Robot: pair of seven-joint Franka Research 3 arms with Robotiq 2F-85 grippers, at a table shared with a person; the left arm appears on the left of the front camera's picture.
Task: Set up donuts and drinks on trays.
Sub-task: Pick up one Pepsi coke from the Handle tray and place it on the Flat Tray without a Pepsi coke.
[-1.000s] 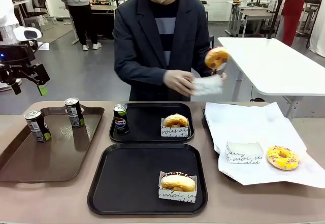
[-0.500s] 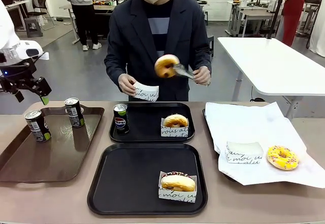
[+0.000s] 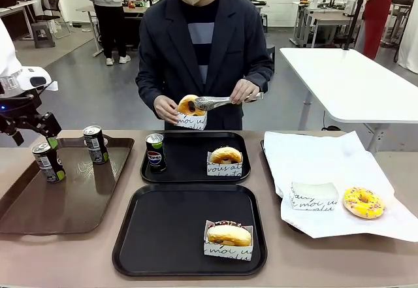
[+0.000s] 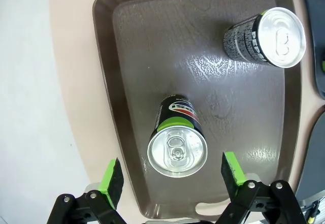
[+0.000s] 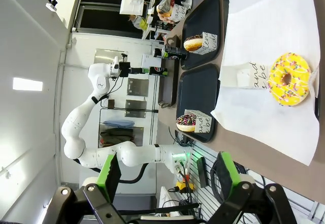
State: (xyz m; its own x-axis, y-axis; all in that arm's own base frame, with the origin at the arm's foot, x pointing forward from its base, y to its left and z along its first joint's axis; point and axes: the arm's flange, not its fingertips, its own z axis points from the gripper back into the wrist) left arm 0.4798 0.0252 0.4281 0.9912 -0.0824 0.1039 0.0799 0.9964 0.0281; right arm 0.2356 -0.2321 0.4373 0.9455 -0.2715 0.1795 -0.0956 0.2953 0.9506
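As the nearer can point(image 4: 177, 154) is standing upright on the brown tray point(image 4: 137, 56), the left gripper point(image 4: 172, 172) is hovering just above it, jaws spread wide and empty, likely lining up a grasp; the right gripper point(image 5: 168, 174) is hanging open, holding nothing.

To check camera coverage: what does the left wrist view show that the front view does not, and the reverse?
Left wrist view: silver tops of the cans, and the open left gripper, green pads flanking the nearer can without touching. Front view: a person tonging a donut into a paper sleeve, sleeved donuts on two black trays. Both: the brown tray and its two cans.
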